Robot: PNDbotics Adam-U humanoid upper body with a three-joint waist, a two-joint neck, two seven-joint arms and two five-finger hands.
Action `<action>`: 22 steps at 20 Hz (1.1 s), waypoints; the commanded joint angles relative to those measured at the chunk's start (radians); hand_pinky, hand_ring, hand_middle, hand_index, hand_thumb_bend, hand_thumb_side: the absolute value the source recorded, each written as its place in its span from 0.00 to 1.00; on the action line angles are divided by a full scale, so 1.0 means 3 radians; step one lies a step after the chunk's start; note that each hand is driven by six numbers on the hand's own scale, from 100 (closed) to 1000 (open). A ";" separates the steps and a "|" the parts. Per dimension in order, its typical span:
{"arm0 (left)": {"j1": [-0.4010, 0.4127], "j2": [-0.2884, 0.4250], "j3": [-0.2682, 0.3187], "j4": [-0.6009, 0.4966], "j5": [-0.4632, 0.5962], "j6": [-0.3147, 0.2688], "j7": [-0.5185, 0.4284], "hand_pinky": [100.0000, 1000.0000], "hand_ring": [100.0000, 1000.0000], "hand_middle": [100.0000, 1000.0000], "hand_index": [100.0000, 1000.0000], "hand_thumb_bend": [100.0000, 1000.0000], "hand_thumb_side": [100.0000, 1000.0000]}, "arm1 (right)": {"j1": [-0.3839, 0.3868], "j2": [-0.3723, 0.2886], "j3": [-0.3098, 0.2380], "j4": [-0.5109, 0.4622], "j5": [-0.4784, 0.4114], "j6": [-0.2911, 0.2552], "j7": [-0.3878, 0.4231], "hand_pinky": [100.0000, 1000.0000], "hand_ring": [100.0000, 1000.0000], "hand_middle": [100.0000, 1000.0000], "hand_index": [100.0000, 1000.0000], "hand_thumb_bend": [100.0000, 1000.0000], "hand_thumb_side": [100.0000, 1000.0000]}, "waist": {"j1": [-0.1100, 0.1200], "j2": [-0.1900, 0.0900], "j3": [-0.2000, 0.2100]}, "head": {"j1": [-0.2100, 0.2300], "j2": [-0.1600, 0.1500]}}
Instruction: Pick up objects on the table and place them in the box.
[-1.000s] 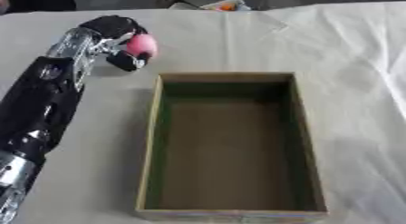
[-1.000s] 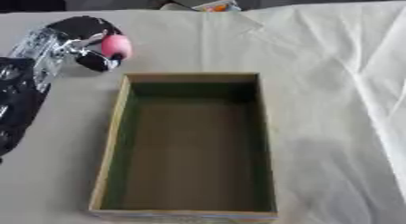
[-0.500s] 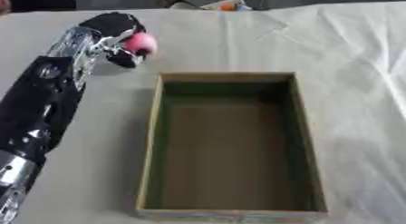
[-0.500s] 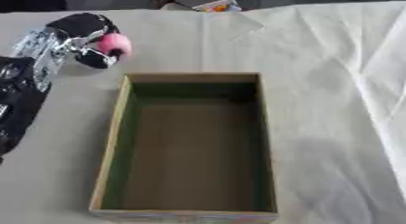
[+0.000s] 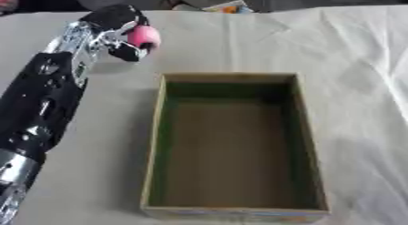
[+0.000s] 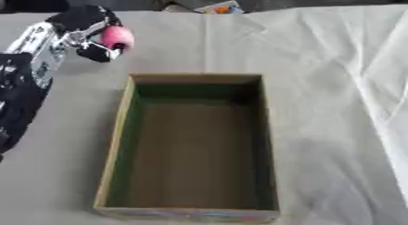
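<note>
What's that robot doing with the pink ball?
The left robot hand has its fingers curled round a pink ball and holds it just beyond the far left corner of the open box. The box sits on a white cloth and looks empty inside. The ball is not over the box. The right robot hand is not in the pictures.

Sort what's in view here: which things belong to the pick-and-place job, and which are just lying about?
Part of the job:
- pink ball, held in the left hand, up and left of the box
- open box, nothing visible inside

Just lying about:
- white cloth covering the table
- small orange and white item at the far edge, too unclear to identify
</note>
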 commanded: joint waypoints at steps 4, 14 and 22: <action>-0.0016 0.0078 -0.0021 -0.0236 0.0383 0.0034 0.0075 0.17 0.42 0.45 0.56 0.00 0.22 | 0.0010 -0.0079 -0.0032 -0.0067 -0.0103 0.0023 -0.0012 0.51 0.68 0.52 0.80 0.00 1.00 | -0.0025 -0.0154 0.0020 | 0.0001 0.0136; 0.0263 0.0092 -0.0325 -0.1616 0.1212 0.0000 -0.0046 0.16 0.40 0.45 0.55 0.00 0.28 | 0.0061 -0.0143 -0.0043 -0.0067 -0.0249 0.0036 -0.0028 0.52 0.68 0.53 0.80 0.00 1.00 | -0.0071 -0.0308 0.0085 | -0.0081 0.0342; 0.0422 -0.0033 -0.0675 -0.2613 0.1777 0.0059 -0.0370 0.16 0.40 0.44 0.55 0.00 0.27 | 0.0057 -0.0190 -0.0045 -0.0067 -0.0348 0.0058 -0.0029 0.52 0.68 0.53 0.80 0.00 1.00 | -0.0071 -0.0375 0.0123 | -0.0147 0.0346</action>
